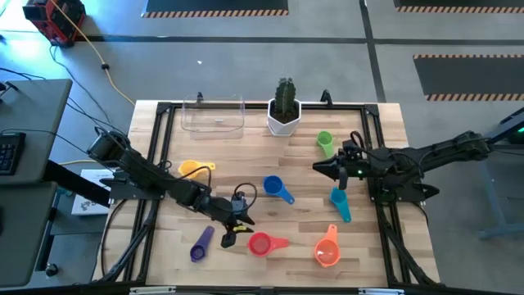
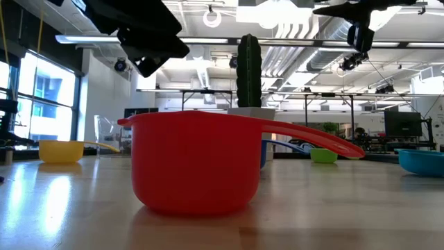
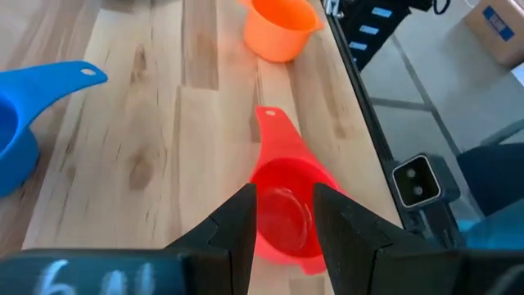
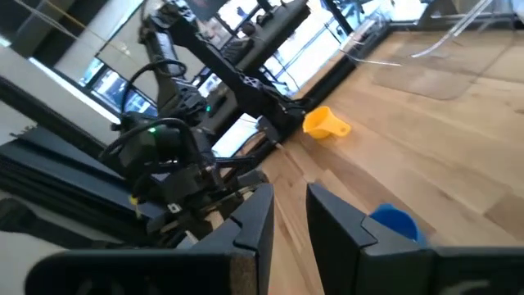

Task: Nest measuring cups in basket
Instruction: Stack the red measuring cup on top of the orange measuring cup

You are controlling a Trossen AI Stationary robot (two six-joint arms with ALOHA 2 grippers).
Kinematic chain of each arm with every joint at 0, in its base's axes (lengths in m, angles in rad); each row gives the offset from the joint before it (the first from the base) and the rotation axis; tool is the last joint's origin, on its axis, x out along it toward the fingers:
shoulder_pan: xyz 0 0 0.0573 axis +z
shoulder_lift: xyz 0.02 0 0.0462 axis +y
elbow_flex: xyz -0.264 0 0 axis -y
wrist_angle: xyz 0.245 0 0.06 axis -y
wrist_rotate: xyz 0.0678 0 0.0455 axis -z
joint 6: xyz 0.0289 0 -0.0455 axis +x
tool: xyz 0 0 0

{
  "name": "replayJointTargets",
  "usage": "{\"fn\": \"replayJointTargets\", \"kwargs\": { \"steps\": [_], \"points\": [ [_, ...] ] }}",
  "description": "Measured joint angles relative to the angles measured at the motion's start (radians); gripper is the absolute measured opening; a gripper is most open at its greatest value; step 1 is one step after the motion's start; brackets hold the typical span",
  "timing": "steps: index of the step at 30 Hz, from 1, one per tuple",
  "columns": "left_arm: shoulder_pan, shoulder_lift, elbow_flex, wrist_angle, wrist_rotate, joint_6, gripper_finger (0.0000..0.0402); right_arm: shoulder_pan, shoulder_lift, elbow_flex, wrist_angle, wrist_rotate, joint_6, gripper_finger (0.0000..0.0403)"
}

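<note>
Your left claw [image 3: 282, 220] hangs over the red measuring cup [image 1: 261, 243] near the tabletop's front edge, its fingers parted well clear of the bowl, gripping nothing. Your right claw [image 1: 321, 168] hovers mid-tabletop, narrowly parted and empty. The basket [image 1: 214, 114] sits empty at the back edge, beside the cactus pot [image 1: 284, 116].

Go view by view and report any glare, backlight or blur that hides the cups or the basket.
High view: even light, but the clear basket shows faintly. Low view: the red cup fills the frame, bright windows and ceiling lights silhouette the arms. Left wrist view: sharp on the red cup, the left pincer at the frame's edge is soft. Right wrist view: blurred, with window glare behind the yellow cup.
</note>
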Motion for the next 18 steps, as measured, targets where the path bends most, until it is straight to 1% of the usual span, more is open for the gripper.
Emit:
{"fn": "replayJointTargets", "kwargs": {
  "steps": [5, 8, 12, 18],
  "points": [
    [0.002, 0.006, 0.0, -0.012, 0.0, 0.001, 0.0113, 0.0, 0.031, 0.0, 0.0, 0.002, 0.031, 0.0067],
    [0.009, 0.006, 0.0, -0.047, 0.006, 0.001, 0.0115, 0.0, 0.047, 0.0, 0.001, 0.002, 0.053, 0.0067],
    [0.023, 0.006, 0.0, -0.052, 0.041, -0.001, 0.0129, 0.0, 0.065, 0.0, 0.001, 0.002, 0.073, 0.0067],
    [0.021, 0.006, 0.0, -0.049, 0.044, -0.026, 0.0144, 0.0, 0.071, -0.001, 0.004, 0.005, 0.073, 0.0067]
  ]
}}
